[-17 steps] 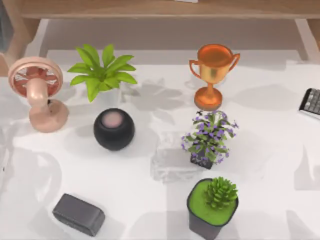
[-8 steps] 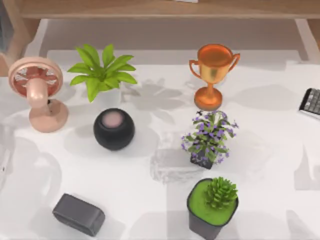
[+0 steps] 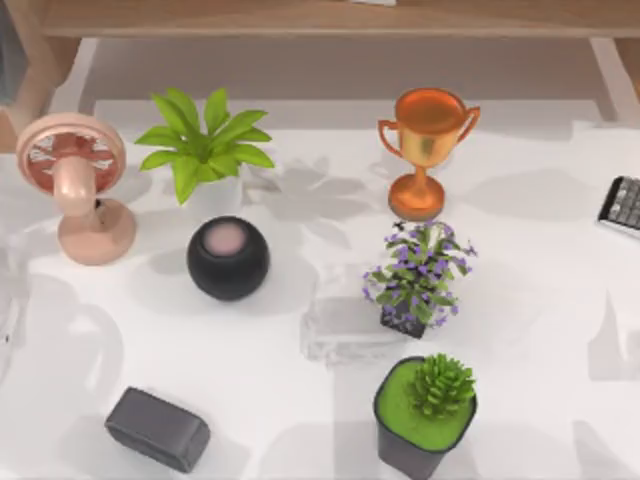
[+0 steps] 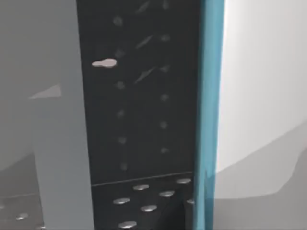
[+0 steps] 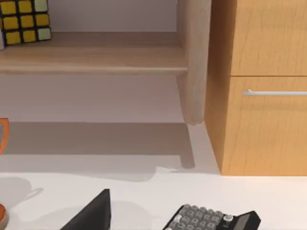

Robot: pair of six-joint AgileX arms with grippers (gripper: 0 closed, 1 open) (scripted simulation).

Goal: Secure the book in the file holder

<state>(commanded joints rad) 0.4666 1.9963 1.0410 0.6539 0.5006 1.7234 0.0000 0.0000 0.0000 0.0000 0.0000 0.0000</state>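
In the left wrist view, a black perforated file holder (image 4: 139,120) is seen from very close, its back wall rising from a floor with the same holes. A thin teal edge, apparently the book (image 4: 209,115), stands upright against the holder's side, with a white surface beyond it. A plain grey panel (image 4: 53,143) covers the holder's other side. In the right wrist view a dark part of my right gripper (image 5: 96,213) juts in at the bottom, hovering above the table near a calculator (image 5: 211,218).
The table holds a pink fan (image 3: 75,185), a green plant (image 3: 200,145), an orange trophy (image 3: 425,150), a black round speaker (image 3: 228,257), purple flowers (image 3: 418,275), a potted succulent (image 3: 428,405), a dark box (image 3: 157,428) and a calculator (image 3: 622,205). A wooden cabinet (image 5: 261,86) and a shelf (image 5: 91,57) stand behind.
Nothing on the table has moved. Only the faint shadows near the table's left edge shift slightly.
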